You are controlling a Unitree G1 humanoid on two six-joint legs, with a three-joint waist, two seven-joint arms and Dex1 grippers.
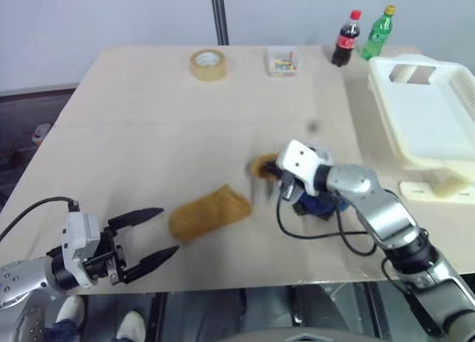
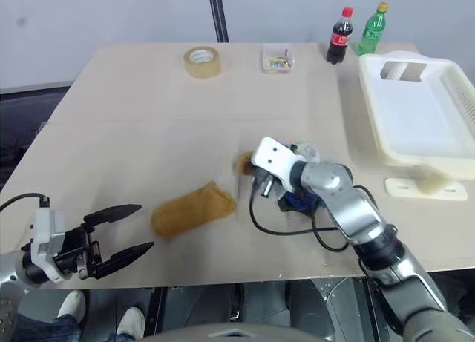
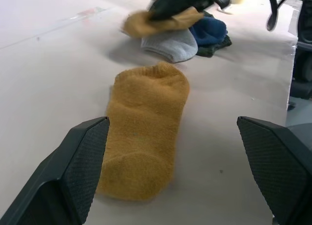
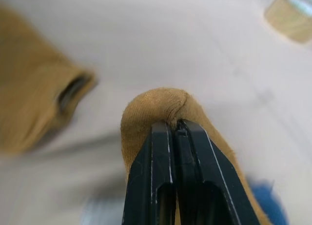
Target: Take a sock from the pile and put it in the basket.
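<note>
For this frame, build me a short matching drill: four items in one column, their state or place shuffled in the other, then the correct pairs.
Items
1. right gripper
2. left gripper
3. basket
4. tape roll

States or places
A. open, hovering near a mustard sock lying flat
B. far side of the table, near a small clear box
C. shut on the mustard-yellow sock at the pile
D. at the table's right edge, nothing inside

Pairs: 1-C, 2-A, 3-D, 4-B

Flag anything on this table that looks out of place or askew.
One mustard-yellow sock lies alone on the table, apart from the pile. The white basket sits tilted, propped on a cream piece. Nothing looks spilled or damaged.
</note>
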